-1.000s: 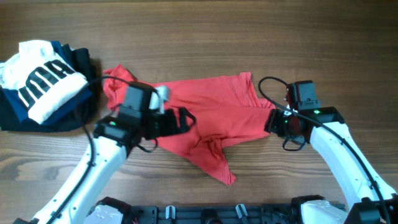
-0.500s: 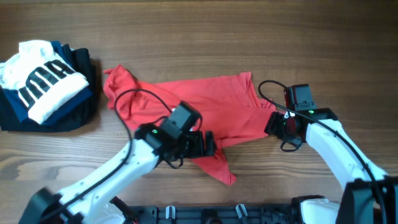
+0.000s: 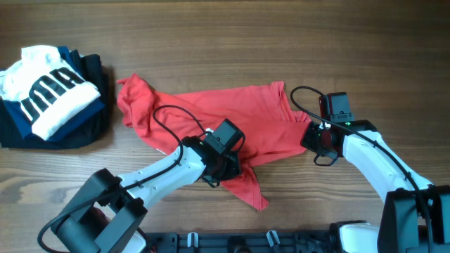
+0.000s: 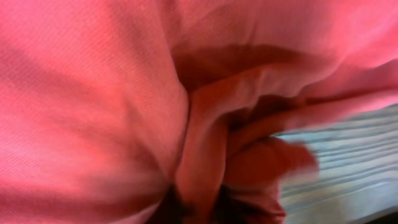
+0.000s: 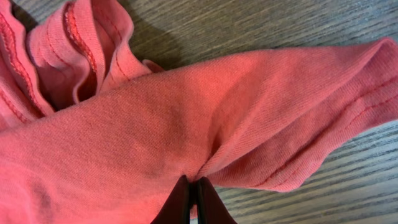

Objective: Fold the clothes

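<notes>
The shirt lay rumpled at the surface's centre, with no fold made. The left hand was pinched shut on its 6 o'clock edge and the right hand on its 3 o'clock edge. All folding was left to do.

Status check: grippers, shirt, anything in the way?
Left gripper shut on red T-shirt, near edge. Right gripper shut on its right end. Shirt crumpled, not yet folded. Pile of clothes far left, apart from it.

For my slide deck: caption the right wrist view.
Right arm's fingers pinch a fold of the red T-shirt on the wooden table.
</notes>
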### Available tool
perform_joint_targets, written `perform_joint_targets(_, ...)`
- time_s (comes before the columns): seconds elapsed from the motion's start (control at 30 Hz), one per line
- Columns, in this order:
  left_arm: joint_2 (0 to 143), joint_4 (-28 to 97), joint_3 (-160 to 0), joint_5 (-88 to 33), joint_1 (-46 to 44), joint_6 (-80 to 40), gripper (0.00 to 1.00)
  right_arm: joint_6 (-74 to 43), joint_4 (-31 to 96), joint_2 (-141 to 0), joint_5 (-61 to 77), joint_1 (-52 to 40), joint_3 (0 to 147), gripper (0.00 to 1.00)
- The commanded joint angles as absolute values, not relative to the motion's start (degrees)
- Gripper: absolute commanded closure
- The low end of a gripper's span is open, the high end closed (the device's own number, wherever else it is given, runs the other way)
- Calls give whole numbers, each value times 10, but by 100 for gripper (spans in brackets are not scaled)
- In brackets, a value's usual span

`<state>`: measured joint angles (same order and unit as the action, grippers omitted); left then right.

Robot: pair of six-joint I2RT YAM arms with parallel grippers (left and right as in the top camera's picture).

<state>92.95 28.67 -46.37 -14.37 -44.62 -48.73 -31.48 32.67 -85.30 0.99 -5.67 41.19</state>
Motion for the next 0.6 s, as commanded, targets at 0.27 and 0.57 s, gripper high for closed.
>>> perform_joint_targets(0.27,835,431,-467,-63,-352,-403,96,-278,349,-837,-17,43,456,96)
perform_joint_targets(0.57,643,423,-469,-76,-241,-298,96,-211,449,-771,36,105,537,96)
